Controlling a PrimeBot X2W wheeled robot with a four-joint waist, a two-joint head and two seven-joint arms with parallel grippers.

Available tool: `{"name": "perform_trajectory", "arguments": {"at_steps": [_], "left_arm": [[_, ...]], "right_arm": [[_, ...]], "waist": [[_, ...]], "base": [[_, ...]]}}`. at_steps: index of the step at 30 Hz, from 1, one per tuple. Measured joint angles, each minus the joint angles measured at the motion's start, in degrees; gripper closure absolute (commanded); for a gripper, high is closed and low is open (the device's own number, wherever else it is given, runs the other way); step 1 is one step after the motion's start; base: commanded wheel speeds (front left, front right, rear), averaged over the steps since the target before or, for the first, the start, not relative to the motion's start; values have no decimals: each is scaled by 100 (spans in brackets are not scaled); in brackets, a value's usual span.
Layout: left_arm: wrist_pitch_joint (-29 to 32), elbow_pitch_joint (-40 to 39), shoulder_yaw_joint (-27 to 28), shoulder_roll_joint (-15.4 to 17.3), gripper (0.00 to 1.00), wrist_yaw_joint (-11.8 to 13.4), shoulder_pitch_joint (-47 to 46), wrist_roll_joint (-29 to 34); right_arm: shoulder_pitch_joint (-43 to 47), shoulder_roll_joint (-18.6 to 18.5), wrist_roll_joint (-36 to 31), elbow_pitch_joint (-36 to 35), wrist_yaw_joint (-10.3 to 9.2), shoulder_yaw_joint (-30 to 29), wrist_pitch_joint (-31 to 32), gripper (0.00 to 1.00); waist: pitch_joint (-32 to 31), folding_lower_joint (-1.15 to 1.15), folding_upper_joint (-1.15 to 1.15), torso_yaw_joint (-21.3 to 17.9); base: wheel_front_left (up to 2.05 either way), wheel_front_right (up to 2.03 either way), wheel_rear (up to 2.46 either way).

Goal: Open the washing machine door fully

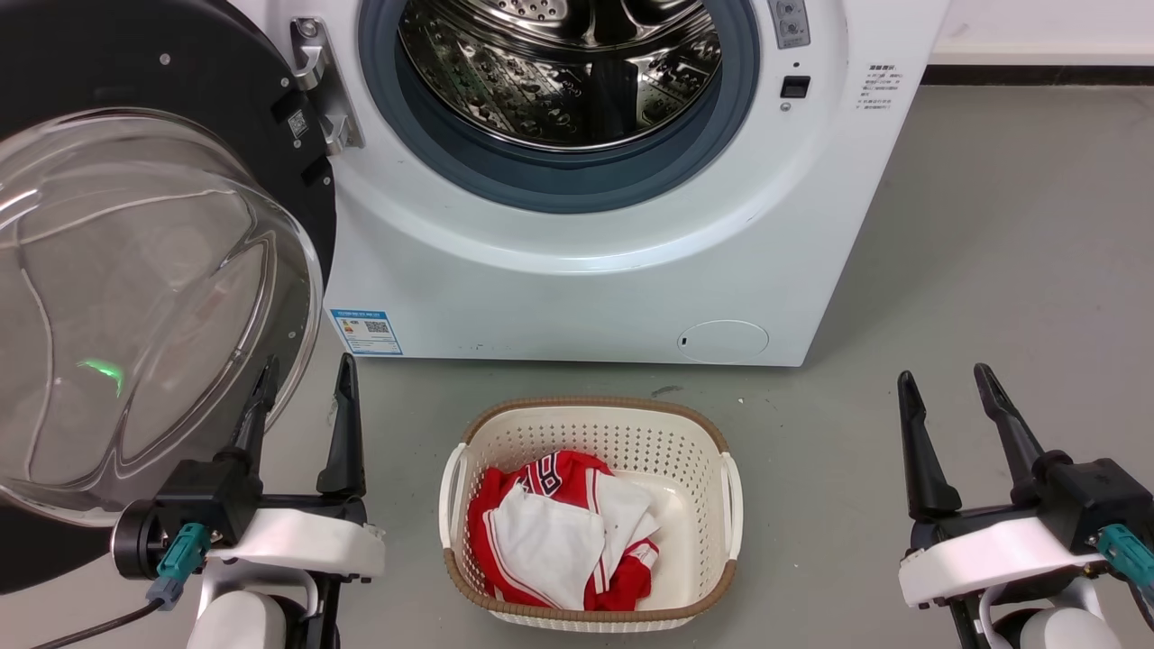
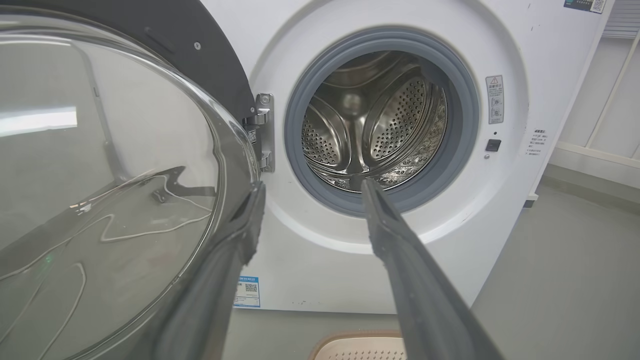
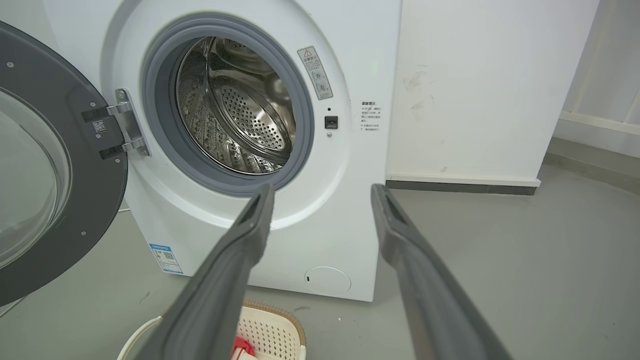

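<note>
I see the washing machine door [image 1: 135,306] swung wide to the left of the washing machine [image 1: 577,288]. My left gripper [image 1: 306,365] is spread and empty, close beside the door's glass. My right gripper [image 1: 943,374] is spread and empty too, at the near right.

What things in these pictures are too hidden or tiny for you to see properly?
Washing machine door: the head view's left edge cuts off its far side.
Blue label: head view, print too small to read.
Basket: head view, the red and white clothes hide whatever lies beneath.
Left gripper: left wrist view, unclear whether its finger touches the door's glass.
</note>
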Motion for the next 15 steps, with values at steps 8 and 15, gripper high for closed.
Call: {"name": "perform_trajectory", "arguments": {"at_steps": [8,15], "left_arm": [[0,16,-19,23,0,-16,0,-24],[0,11,-22,24,0,-18,1,-18]], "right_arm": [[1,0,10,43,0,-2,-34,0],[10,0,44,60,0,3,-42,0]], "waist": [[-3,0,0,8],[-15,0,0,0]], "base": [[0,0,0],[0,0,0]]}}
